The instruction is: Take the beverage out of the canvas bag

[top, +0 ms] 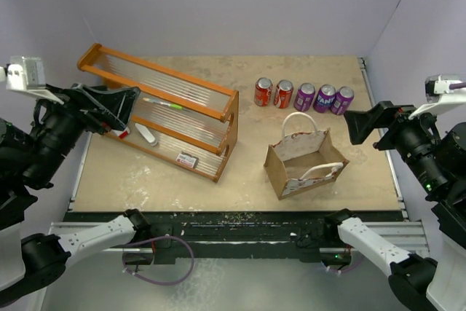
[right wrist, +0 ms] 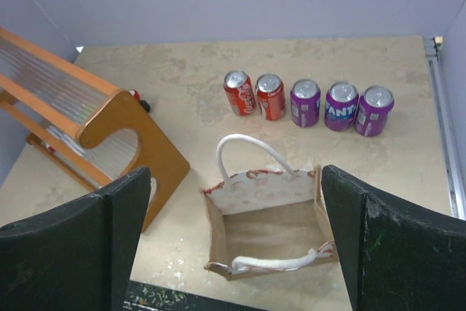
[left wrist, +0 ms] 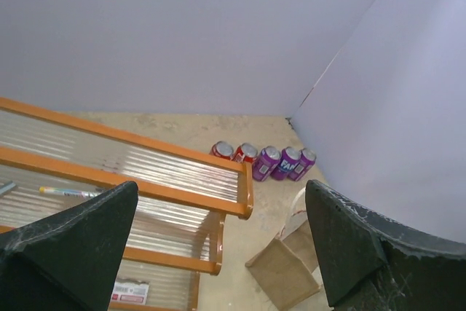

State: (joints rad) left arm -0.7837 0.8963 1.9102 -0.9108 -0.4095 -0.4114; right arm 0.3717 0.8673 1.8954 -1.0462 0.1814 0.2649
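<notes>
The canvas bag (top: 279,172) stands upright on the table, right of centre, with its mouth open; one white handle stands up and the other lies flat. In the right wrist view the canvas bag (right wrist: 263,190) shows only a bare brown floor, with no beverage inside. Several beverage cans stand in a row behind it: two red (top: 263,92) and three purple (top: 324,97). My left gripper (top: 125,111) is open, raised over the rack at the left. My right gripper (top: 357,127) is open, raised to the right of the bag. Both hold nothing.
A slanted orange wooden rack (top: 218,118) with ribbed clear shelves fills the left half; it carries a green pen (top: 164,104), a white item (top: 146,134) and a small carton (top: 187,159). Pale walls enclose the table, and a black rail (top: 233,223) runs along its near edge.
</notes>
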